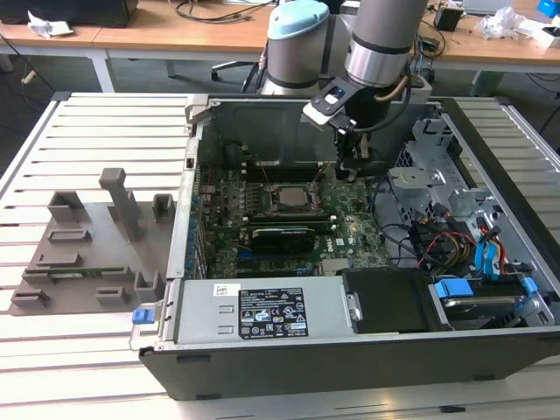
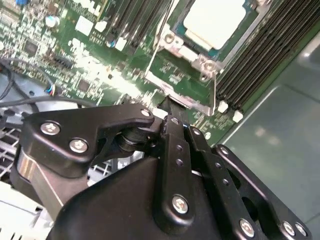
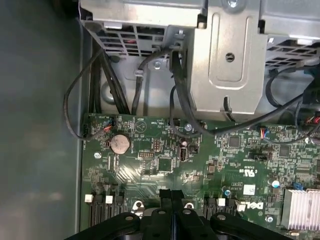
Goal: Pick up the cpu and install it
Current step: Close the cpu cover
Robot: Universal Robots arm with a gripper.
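Some of the cpu (image 2: 214,21) is cut off in the second wrist view; we see it lying pale inside the socket frame (image 2: 172,44) on the motherboard (image 2: 90,60). The gripper (image 2: 169,107) has its fingers pressed together, nothing between them, tips near the frame, apart from the chip.

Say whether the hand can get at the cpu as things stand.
Probably yes. The cpu lies with its top bare, and the hand hangs close beside it, no cable between. The socket's metal frame rims the cpu; whether it clamps it, I cannot tell.
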